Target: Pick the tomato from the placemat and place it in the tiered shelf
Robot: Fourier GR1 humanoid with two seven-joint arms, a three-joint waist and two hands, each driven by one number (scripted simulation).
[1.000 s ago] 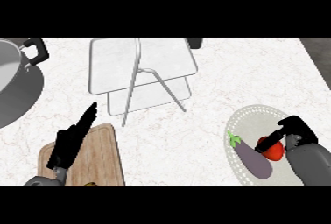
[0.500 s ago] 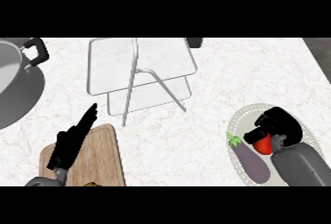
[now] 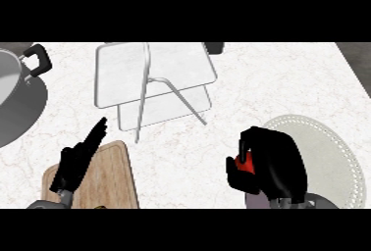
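As the right hand (image 3: 270, 169) swings left off the round pale placemat (image 3: 328, 142), its fingers curl round the small red tomato (image 3: 248, 162). It's picked, and the grey metal tiered shelf (image 3: 174, 68) lies farther left. The left hand (image 3: 76, 159) rests near-left, fingers straight and together.

Holding tomato (image 3: 247, 162) in right hand (image 3: 275, 164), fingers curled round it (only a red sliver showing). Positioned at the left edge of the pale round placemat (image 3: 330, 147), well apart from the tiered shelf (image 3: 156, 73) further up the table (image 3: 290, 83). Showing left hand (image 3: 76, 159) flat, fingers straight, over the wooden cutting board (image 3: 109, 182). Also seeing a grey pot (image 3: 14, 98), black-handled, at far left.
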